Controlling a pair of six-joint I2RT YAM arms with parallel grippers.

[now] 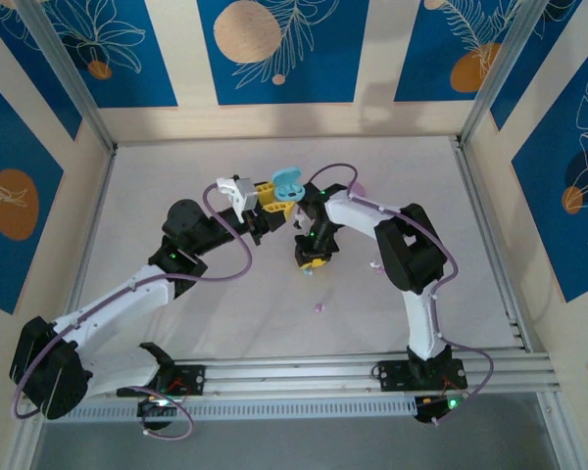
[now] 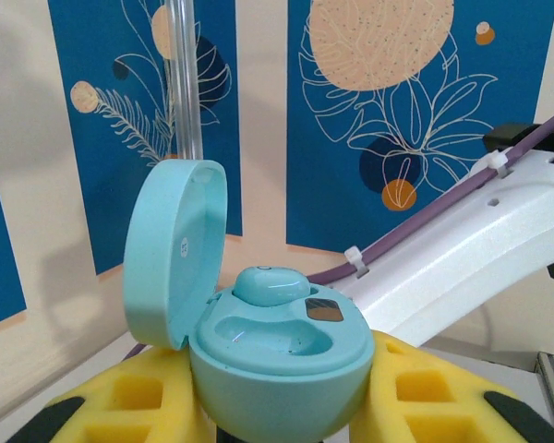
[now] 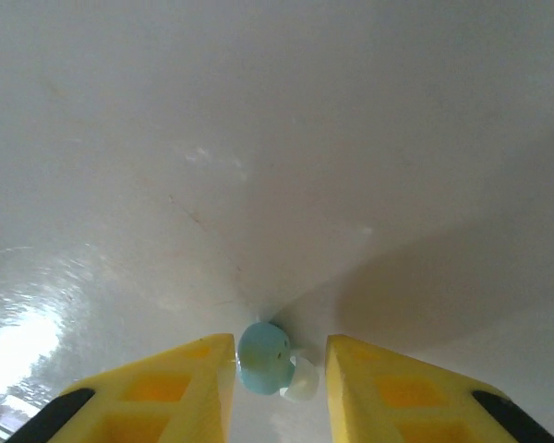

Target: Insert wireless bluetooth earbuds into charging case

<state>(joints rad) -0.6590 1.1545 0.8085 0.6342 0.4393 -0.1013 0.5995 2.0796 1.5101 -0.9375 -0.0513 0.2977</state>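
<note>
A pale teal charging case [image 2: 277,369] sits between the yellow fingers of my left gripper [image 2: 279,406], which is shut on it. Its lid [image 2: 175,249] stands open to the left. One teal earbud [image 2: 270,284] lies in the far slot and the near slot [image 2: 272,334] is bare. From above, the case [image 1: 288,182] is held up over the middle of the table by the left gripper [image 1: 272,199]. My right gripper [image 3: 279,374] points down at the table, open, its yellow fingers [image 3: 189,378] either side of a pale blue earbud [image 3: 263,358] with a white tip. That earbud touches the left finger.
A small pink bud [image 1: 318,307] lies on the white table [image 1: 225,304] in front of the right gripper [image 1: 312,260]. Another pink object [image 1: 358,186] sits behind the right arm. Metal frame posts and patterned blue walls close the table on three sides.
</note>
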